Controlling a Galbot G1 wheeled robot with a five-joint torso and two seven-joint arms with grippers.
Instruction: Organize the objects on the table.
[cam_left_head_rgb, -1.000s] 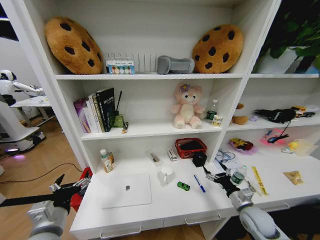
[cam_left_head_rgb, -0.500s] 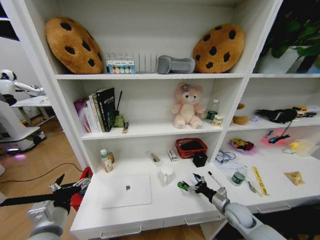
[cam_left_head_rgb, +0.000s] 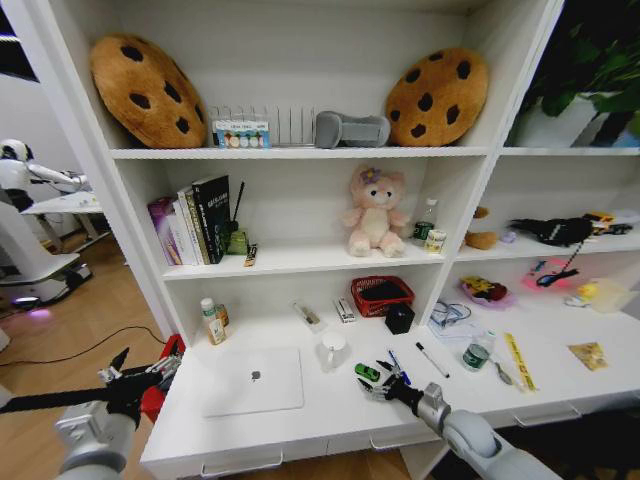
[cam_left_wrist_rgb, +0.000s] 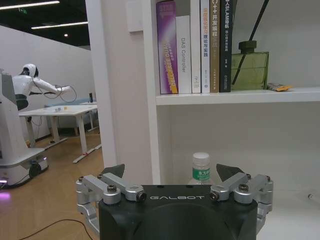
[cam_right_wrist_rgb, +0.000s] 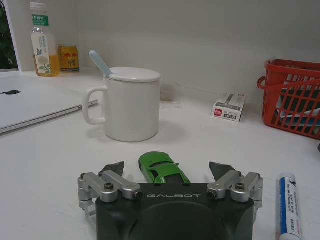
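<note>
Right tool (cam_right_wrist_rgb: 169, 172) released, fingers either side of green toy car (cam_right_wrist_rgb: 163, 169) on tabletop (cam_left_head_rgb: 330, 405), near mug (cam_right_wrist_rgb: 131, 103). Left tool (cam_left_wrist_rgb: 172, 174) released, parked off tabletop's left end.

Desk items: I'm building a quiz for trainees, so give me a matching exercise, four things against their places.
Things:
1. toy car
2. laptop
3. blue pen
4. mug

Places:
A. closed, on the desk's left part
B. between the open fingers of the right gripper
C. lying beside the right gripper
D. standing upright just behind the car, spoon in it

Pairs: 1-B, 2-A, 3-C, 4-D. The left gripper hangs off the desk's left end.
</note>
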